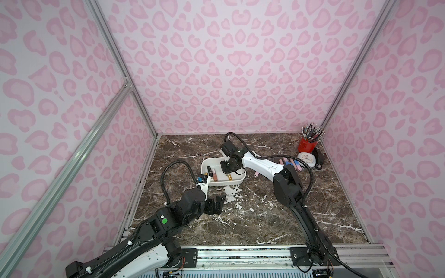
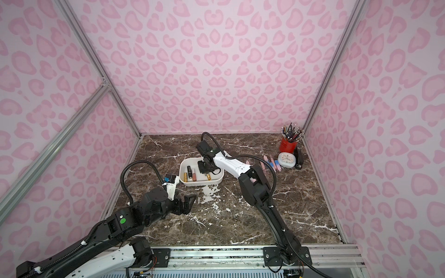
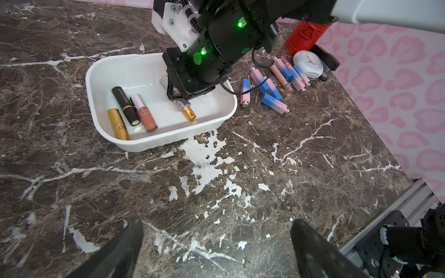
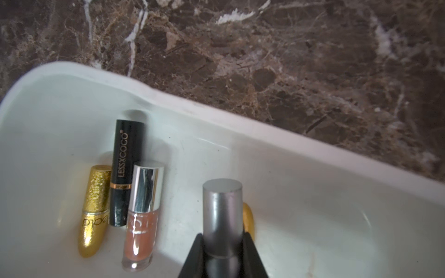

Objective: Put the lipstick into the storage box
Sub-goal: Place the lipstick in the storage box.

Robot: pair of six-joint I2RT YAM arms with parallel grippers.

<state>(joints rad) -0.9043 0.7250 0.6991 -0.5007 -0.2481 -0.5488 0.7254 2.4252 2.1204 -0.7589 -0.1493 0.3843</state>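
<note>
Brown marble surface: the right hand pinches the lipstick low inside the storage box, perhaps touching its floor. Placing; next, let go and lift clear. Left hand hangs wide beside the box.

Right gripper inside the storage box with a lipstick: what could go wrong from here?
1. The right gripper grips the silver-capped lipstick near three tubes lying together; once released, it may roll into them.
2. Its cable loop hangs at the storage box rim; lifting out could snag it and drag the box.
3. The pink-blue lipsticks lie bunched; a clean single pick may be hard.
</note>
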